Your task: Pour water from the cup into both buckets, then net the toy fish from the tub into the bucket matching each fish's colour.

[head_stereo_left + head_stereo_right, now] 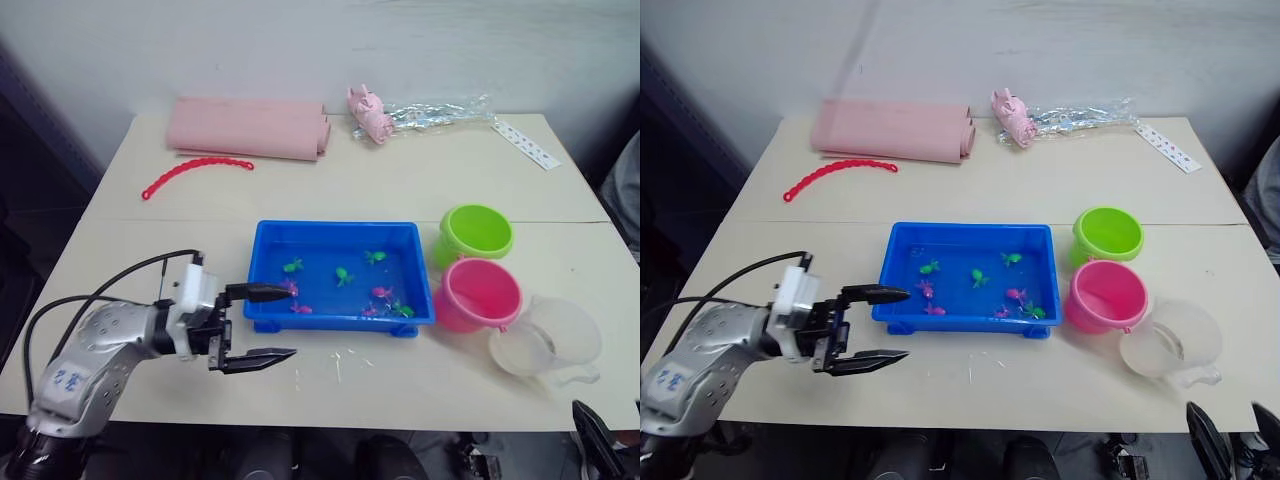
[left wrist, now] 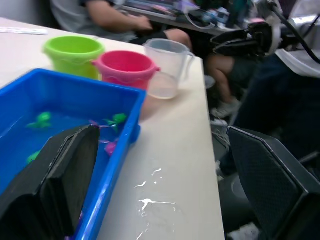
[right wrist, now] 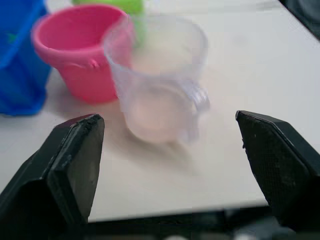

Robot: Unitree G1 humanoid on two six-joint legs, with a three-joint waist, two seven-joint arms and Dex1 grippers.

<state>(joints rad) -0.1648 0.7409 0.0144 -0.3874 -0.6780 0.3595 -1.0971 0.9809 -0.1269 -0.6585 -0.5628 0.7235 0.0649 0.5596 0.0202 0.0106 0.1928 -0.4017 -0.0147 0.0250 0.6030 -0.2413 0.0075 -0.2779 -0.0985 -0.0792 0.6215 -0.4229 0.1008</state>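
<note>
The left end effector (image 1: 262,324) hangs wide open and empty at the blue tub's (image 1: 343,321) near-left corner, where green and pink toy fish (image 1: 343,276) float. Rightward on the surface (image 1: 400,180) stand the green bucket (image 1: 475,233), pink bucket (image 1: 478,294) and clear cup (image 1: 545,340). The right end effector (image 3: 167,150), fingers spread, faces the cup. No legible writing.
</note>
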